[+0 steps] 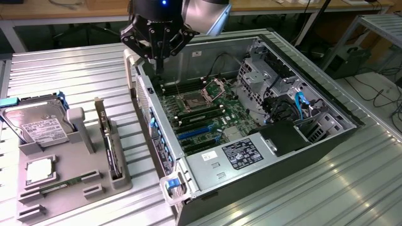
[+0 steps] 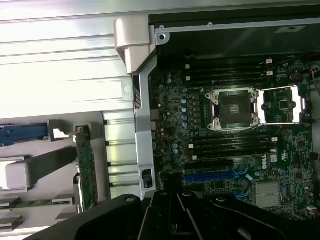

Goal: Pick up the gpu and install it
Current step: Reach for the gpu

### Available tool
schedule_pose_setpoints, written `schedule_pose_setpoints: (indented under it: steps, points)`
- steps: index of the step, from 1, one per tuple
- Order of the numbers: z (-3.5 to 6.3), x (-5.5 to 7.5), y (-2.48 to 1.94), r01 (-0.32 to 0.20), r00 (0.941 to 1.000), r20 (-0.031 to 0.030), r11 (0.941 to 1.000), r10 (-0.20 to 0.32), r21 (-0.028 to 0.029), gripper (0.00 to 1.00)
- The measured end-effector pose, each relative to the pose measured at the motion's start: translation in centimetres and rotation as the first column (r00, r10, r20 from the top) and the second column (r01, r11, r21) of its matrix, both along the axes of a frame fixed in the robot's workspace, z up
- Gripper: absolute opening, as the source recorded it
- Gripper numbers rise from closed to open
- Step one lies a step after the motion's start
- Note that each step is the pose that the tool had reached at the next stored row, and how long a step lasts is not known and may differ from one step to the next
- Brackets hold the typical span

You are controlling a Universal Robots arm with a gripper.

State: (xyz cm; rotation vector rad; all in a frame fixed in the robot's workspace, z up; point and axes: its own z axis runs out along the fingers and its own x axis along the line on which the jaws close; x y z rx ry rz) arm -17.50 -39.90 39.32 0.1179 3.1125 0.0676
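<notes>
The gpu (image 1: 108, 139) stands on its long edge in a slot of the grey holder (image 1: 69, 188), at the exterior view's left, beside the open computer case (image 1: 326, 141). In the wrist view the gpu (image 2: 85, 170) shows edge-on as a thin greenish strip. My gripper (image 1: 159, 66) hangs over the far corner of the case, above the motherboard (image 1: 207, 113), with its black fingers pressed together and nothing between them. It is well apart from the gpu. The shut fingers (image 2: 175, 210) also show dark in the wrist view.
The holder also carries a silver hard drive (image 1: 37, 125), a processor chip (image 1: 39, 170) and a green memory stick (image 1: 63, 183). Inside the case are the processor socket (image 1: 191, 101), blue card slots (image 1: 195, 132) and a power supply (image 1: 242, 153). Ribbed metal table (image 1: 75, 70) lies all around.
</notes>
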Motion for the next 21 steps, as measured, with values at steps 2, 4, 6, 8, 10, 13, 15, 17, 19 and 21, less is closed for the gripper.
schedule_pose_setpoints:
  steps: [2, 4, 6, 8, 10, 13, 15, 17, 19, 21]
  points:
    - [0.0, -0.3, 0.0, 0.0, 1.0, 0.0001, 1.0, 0.0, 0.0, 0.11]
    - [0.0, -0.6, 0.0, 0.0, 1.0, 0.0, 1.0, 0.0, 0.0, 0.11]
    - [0.0, -0.8, 0.0, 0.0, 1.0, 0.0, 1.0, 0.0, 0.0, 0.11]
    - [0.0, -1.1, 0.0, 0.0, 1.0, 0.0001, 1.0, 0.0, 0.0, 0.11]
    - [-0.01, -1.4, 0.0, 0.0, 1.0, 0.0001, 1.0, 0.0, 0.0001, 0.11]
    - [0.0, -1.7, 0.0, 0.0, 1.0, 0.0001, 1.0, 0.0, 0.0, 0.11]
    - [0.0, -1.9, 0.0, 0.0, 1.0, 0.0001, 1.0, 0.0, 0.0, 0.11]
    - [0.0, -2.0, 0.0, 0.0, 1.0, 0.0, 1.0, 0.0, 0.0, 0.11]
    - [0.0, -2.2, 0.0, 0.0, 1.0, 0.0, 1.0, 0.0, 0.0, 0.11]
    - [0.0, -2.4, 0.0, 0.0, 1.0, 0.0, 1.0, 0.0, 0.0, 0.11]
